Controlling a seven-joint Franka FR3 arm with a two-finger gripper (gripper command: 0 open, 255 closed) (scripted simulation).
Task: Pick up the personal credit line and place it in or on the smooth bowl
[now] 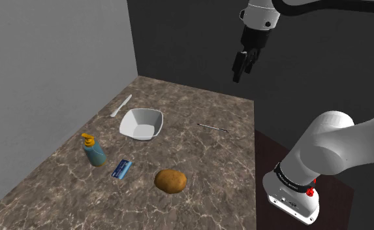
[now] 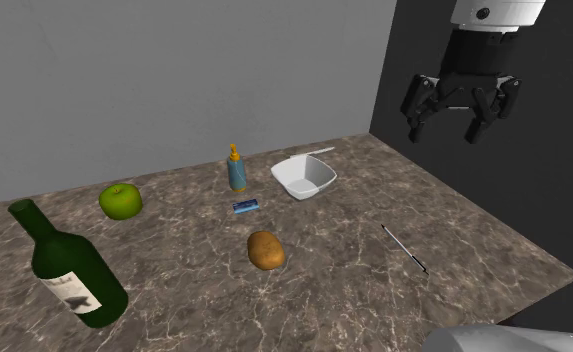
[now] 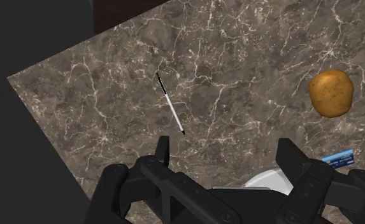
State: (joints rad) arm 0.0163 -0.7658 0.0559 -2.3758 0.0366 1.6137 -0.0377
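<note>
- Credit card point(image 1: 121, 169), blue, lies flat on the marbled worktop point(image 1: 205, 170), just right of a pump bottle point(image 1: 94, 150) in the shoulder view.
- We see the white bowl point(image 1: 141, 124) farther back, apart from it.
- A potato point(image 1: 170, 181) sits near, right of the card.
- Our fingers point(image 2: 415, 115) hang spread high above, pinching nothing.

Blue card point(image 1: 121, 169), white bowl point(image 1: 132, 119), brown white-veined counter point(image 1: 202, 163).

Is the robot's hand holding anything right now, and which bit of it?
No, nothing is held. The gripper hangs high over the table with its jaws open and empty. The blue card lies on the table, untouched.
</note>
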